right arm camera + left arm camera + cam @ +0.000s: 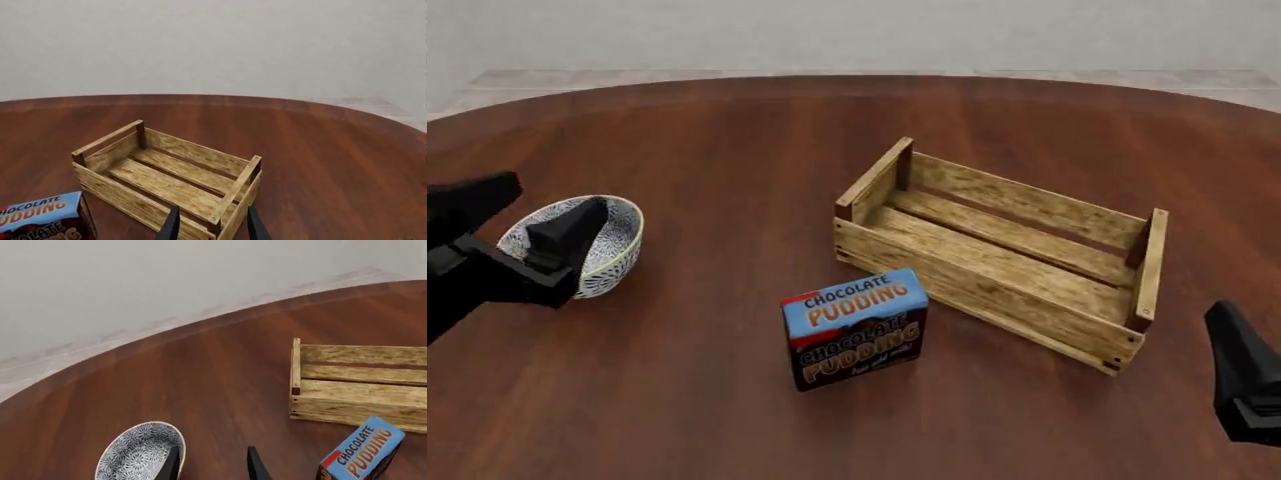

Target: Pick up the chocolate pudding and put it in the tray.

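Front view: chocolate pudding (854,329) upright on table (721,140), just beside near wall of tray (1004,300), not yet inside. Left gripper (527,240) parted and unladen over patterned bowl (607,255); right gripper (209,225) likewise spread, holding nothing, presumably awaiting approach.

Bright even light, soft shadows, sharp renders

right gripper (1244,385) is mostly cut off at the front view's corner, and the chocolate pudding (41,219) is clipped in both wrist views.
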Tool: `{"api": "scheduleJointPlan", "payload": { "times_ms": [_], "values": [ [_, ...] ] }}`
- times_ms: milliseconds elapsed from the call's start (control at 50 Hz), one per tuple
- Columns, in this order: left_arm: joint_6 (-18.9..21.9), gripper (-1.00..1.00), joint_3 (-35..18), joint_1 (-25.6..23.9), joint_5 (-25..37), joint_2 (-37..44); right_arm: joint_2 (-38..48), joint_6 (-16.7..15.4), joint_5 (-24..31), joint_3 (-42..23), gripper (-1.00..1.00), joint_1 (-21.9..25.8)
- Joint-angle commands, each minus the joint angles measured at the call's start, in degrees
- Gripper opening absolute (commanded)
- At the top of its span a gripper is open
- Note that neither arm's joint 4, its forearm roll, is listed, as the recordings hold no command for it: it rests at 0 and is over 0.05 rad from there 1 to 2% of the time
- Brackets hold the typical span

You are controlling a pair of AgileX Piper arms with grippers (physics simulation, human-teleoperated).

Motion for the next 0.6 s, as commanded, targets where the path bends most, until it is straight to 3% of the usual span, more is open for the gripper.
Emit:
{"api": "scheduleJointPlan", "payload": {
  "times_ms": [20, 160, 200, 260, 300, 460, 480, 600],
  "values": [
    [3.5, 1.0, -8.9, -6.0, 3.4, 11.3, 0.6, -0.1, -0.3, 0.0, 1.0, -0.2],
    [5.6, 1.0, -15.2, -9.9, 8.5, 16.2, 0.6, 0.1, -0.3, 0.0, 1.0, -0.5],
    [3.4, 1.0, -17.8, -10.7, 10.4, 18.7, 0.7, 0.0, -0.3, 0.0, 1.0, -0.5],
    [5.5, 1.0, -19.3, -10.8, 11.3, 19.3, 0.8, 0.1, -0.4, 0.0, 1.0, -0.5],
    [4.2, 1.0, -21.2, -13.4, 13.7, 20.5, 0.8, 0.1, -0.4, 0.0, 1.0, -0.6],
    [8.9, 1.0, -22.9, -18.5, 15.0, 23.1, 0.8, 0.3, -0.4, 0.0, 1.0, -0.8],
    [8.3, 1.0, -22.7, -21.1, 15.6, 22.3, 0.8, 0.3, -0.4, 0.0, 1.0, -0.9],
    [7.8, 1.0, -25.2, -22.7, 17.3, 25.7, 0.6, 0.6, -0.3, 0.0, 1.0, -1.0]
  ]
}}
